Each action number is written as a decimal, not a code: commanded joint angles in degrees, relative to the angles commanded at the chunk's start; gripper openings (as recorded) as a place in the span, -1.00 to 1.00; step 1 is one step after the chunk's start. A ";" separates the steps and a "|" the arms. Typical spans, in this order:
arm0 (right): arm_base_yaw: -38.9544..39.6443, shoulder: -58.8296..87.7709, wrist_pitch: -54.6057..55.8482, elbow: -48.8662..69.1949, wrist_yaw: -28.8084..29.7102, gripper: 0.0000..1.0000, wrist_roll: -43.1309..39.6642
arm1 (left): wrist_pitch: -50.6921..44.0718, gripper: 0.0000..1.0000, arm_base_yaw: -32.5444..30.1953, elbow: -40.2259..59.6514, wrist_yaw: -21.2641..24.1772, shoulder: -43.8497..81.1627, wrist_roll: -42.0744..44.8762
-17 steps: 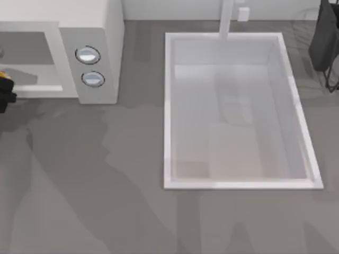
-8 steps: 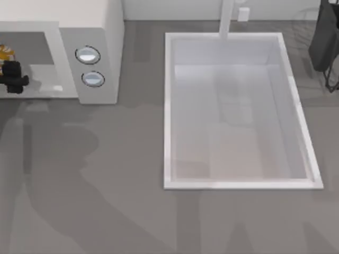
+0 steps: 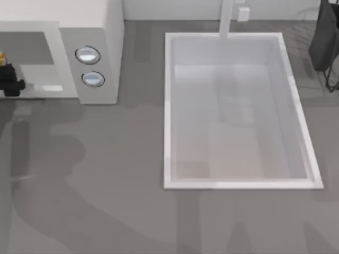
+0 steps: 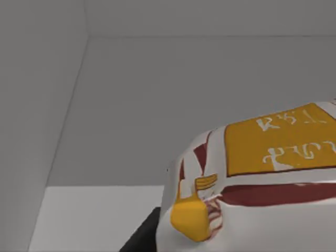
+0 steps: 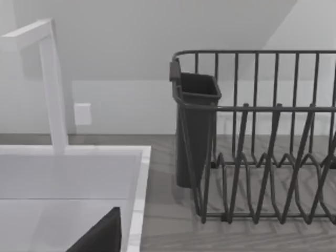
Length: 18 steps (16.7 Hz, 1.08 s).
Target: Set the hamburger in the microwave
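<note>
The off-white microwave stands at the table's back left, with its cavity open to the front and two round knobs on its right panel. My left gripper is at the cavity's mouth at the far left, shut on the hamburger. Just an orange sliver of the hamburger shows at the picture's edge. In the left wrist view the hamburger is close up, white with orange-yellow and red patches. It hangs over the pale microwave floor, with the grey inner walls behind. My right gripper is parked by the sink's rim.
A white sink basin with a faucet takes up the middle and right of the table. A dark wire dish rack with a cutlery cup stands beyond the sink at the back right. Grey countertop lies in front.
My left gripper carried the hamburger from in front of the microwave up into the cavity's mouth, then shifted a little to the left. The right arm stayed still.
</note>
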 joint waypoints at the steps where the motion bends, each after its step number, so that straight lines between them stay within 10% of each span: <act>1: 0.00 0.00 0.00 0.00 0.00 1.00 0.00 | 0.00 -1.00 0.00 0.00 0.00 0.00 0.00; 7: 0.00 0.00 0.00 0.00 0.00 1.00 0.00 | -1.77 -1.00 -0.47 4.17 -0.44 2.53 -0.23; 18: 0.00 0.00 0.00 0.00 0.00 1.00 0.00 | -17.20 -1.00 -4.02 42.55 -3.47 23.39 -1.58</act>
